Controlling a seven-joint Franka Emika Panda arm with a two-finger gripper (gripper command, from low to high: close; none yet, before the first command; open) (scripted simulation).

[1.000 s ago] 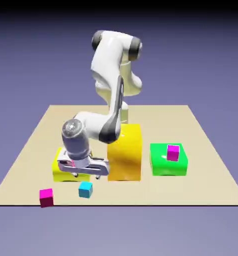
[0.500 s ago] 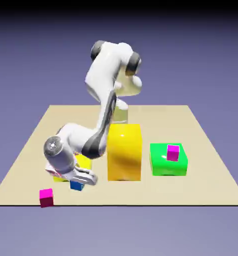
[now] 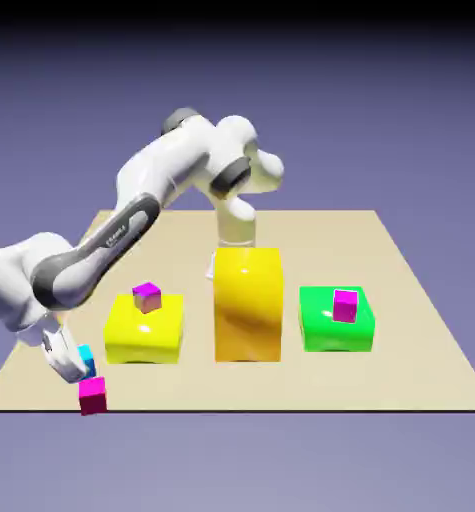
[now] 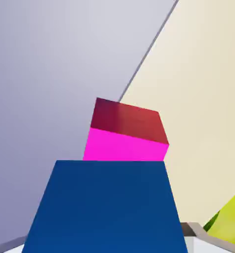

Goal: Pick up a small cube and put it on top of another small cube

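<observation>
Carrying the small cyan cube (image 3: pixel 85 354) low at the lower left of the exterior view, the gripper (image 3: pixel 73 364) has its jaws closed on it; in the hand view the cube (image 4: pixel 109 207) fills the bottom of the frame. The pick appears done; the placing is left. The hot-pink cube (image 3: pixel 92 395) sits just below, near the worktop's (image 3: pixel 421 330) front edge. Yellow low block (image 3: pixel 144 330), tall yellow block (image 3: pixel 248 305) and green block (image 3: pixel 336 325) stand apart to the right; nothing visibly obstructs.
</observation>
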